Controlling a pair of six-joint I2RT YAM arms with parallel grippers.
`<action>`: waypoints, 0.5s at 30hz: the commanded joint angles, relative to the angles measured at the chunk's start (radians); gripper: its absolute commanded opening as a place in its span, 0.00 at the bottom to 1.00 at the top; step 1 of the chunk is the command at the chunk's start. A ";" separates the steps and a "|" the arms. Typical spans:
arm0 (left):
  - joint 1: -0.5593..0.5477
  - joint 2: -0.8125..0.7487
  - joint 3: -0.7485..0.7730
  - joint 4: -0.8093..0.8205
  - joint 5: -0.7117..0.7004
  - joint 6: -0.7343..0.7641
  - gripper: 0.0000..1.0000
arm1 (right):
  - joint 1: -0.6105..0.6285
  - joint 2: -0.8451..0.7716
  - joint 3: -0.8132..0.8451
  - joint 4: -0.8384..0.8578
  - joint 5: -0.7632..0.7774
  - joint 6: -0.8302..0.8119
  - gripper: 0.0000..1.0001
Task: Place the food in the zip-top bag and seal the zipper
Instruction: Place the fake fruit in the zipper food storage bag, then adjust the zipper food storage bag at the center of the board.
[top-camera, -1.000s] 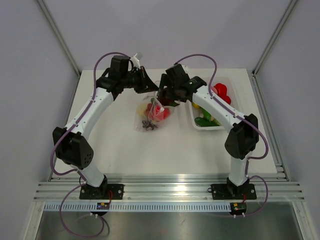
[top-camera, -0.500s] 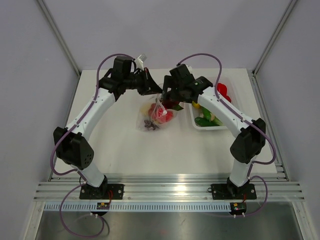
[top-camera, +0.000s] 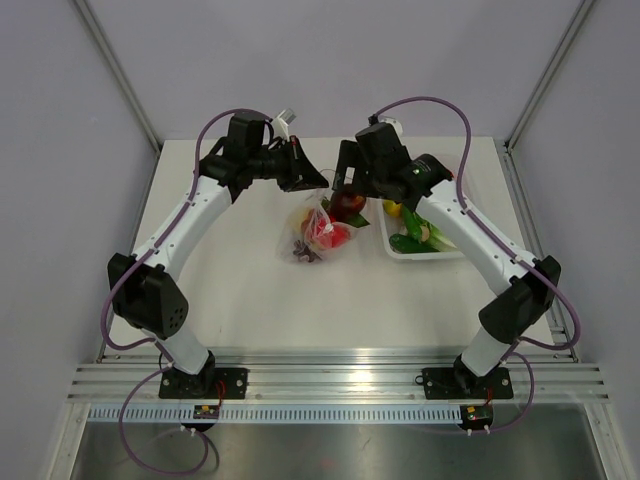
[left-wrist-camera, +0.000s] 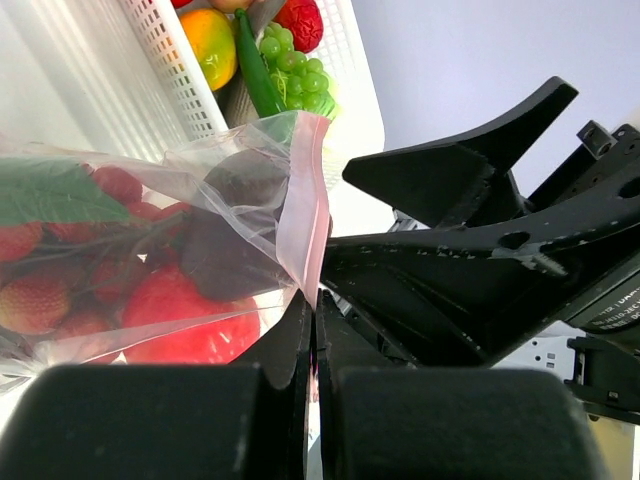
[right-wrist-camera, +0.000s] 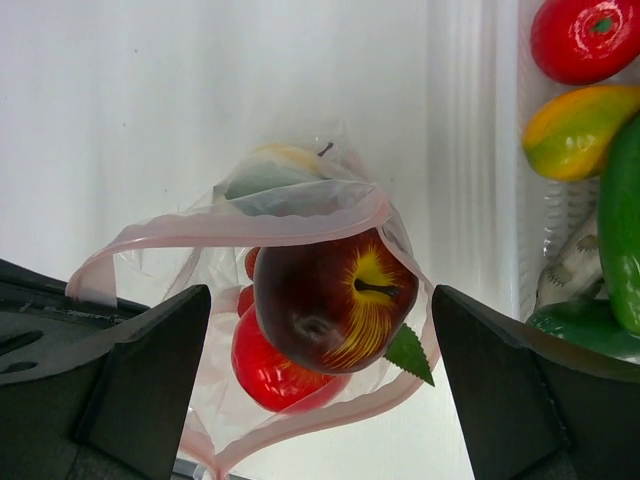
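The clear zip-top bag (top-camera: 312, 240) hangs mouth-up at mid-table, and my left gripper (top-camera: 318, 183) is shut on its pinkish zipper (left-wrist-camera: 305, 190) edge. In the left wrist view the closed fingertips (left-wrist-camera: 300, 320) pinch that strip, with a red tomato (left-wrist-camera: 180, 315) and strawberries inside the bag. A dark red apple (right-wrist-camera: 335, 300) with a green leaf sits in the open mouth, ringed by the zipper (right-wrist-camera: 250, 228). My right gripper (right-wrist-camera: 320, 295) hovers open above the apple (top-camera: 348, 203), both fingers well apart from it.
A white mesh basket (top-camera: 428, 257) stands right of the bag, holding a yellow-orange fruit (right-wrist-camera: 580, 130), a red tomato (right-wrist-camera: 585, 38), green vegetables (top-camera: 408, 241) and green grapes (left-wrist-camera: 295, 75). Grey walls and metal posts enclose the table.
My right gripper has lifted up and away from the bag's mouth, leaving the apple resting in it. My left gripper shifted slightly right, still pinching the bag's edge.
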 joint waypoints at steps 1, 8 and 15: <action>-0.003 -0.003 0.038 0.103 0.068 -0.031 0.00 | 0.004 -0.038 -0.006 0.010 0.063 -0.016 1.00; -0.001 -0.001 0.038 0.100 0.068 -0.030 0.00 | -0.065 -0.188 -0.205 0.119 0.030 0.034 0.98; -0.001 -0.004 0.026 0.098 0.060 -0.028 0.00 | -0.184 -0.291 -0.454 0.268 -0.184 0.110 0.81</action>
